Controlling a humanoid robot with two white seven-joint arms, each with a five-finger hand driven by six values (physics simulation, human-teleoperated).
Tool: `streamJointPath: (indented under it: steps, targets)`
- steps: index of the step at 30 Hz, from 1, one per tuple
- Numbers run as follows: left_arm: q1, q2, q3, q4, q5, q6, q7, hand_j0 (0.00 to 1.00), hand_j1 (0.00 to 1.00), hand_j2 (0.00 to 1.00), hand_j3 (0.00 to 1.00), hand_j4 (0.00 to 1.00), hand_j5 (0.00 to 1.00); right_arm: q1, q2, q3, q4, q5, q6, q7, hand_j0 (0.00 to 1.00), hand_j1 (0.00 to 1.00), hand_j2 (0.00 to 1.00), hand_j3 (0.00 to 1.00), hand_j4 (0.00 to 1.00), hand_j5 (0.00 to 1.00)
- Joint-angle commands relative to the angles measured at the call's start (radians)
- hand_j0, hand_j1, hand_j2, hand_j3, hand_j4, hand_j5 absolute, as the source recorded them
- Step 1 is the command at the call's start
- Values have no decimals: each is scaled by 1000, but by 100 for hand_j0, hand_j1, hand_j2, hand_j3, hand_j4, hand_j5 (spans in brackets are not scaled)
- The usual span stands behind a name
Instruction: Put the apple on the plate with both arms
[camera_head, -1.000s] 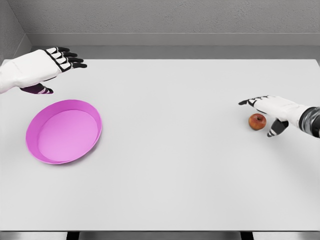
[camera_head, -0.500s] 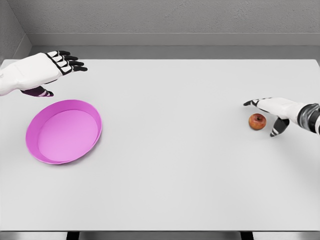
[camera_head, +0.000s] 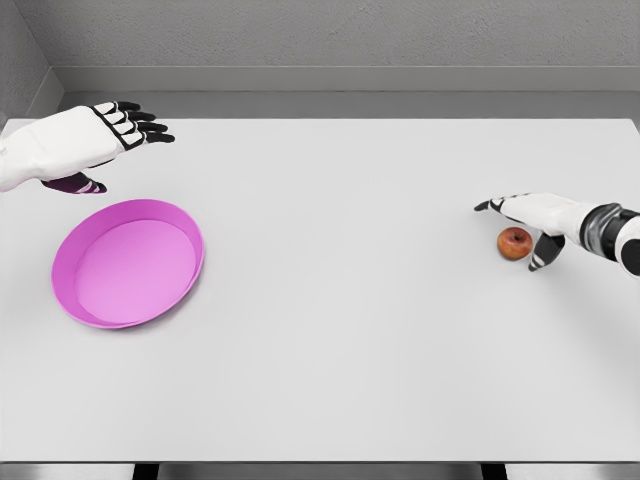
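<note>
A small round red apple (camera_head: 515, 242) sits on the flat white table (camera_head: 350, 330), far over on the right side. The right hand (camera_head: 541, 216), white with black fingertips, hovers directly over and just beside it, palm turned down. Its fingers (camera_head: 492, 205) are spread and reach leftward past the fruit, while the thumb (camera_head: 544, 254) angles down on the apple's right side. The hand arches around the apple without closing on it; whether any finger touches the skin cannot be told.

The shallow round magenta plate (camera_head: 65, 262) lies on the left part of the table, well apart from the apple, and holds nothing. The left hand (camera_head: 82, 142) hangs above the table's far left corner, just behind the plate. Its 4 fingers (camera_head: 145, 128) extend rightward, loosely spread, with the dark thumb (camera_head: 78, 183) tucked beneath; it holds nothing.
</note>
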Motion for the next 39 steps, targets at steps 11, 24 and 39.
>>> streamJointPath:
  steps: [11, 24, 39]
  targets:
    - [5, 2, 2, 1, 6, 1, -1, 100, 100, 100, 100, 100, 100, 2, -3, 3, -2, 1, -2, 0, 64, 64, 64, 64, 64, 64]
    - [5, 2, 2, -1, 6, 1, 1, 100, 100, 100, 100, 100, 100, 0, -3, 3, -6, 1, -5, 0, 57, 57, 57, 57, 57, 57]
    - [6, 1, 2, 1, 6, 1, 1, 100, 100, 100, 100, 100, 100, -2, -13, -11, -75, -4, -2, 0, 54, 54, 54, 54, 54, 54]
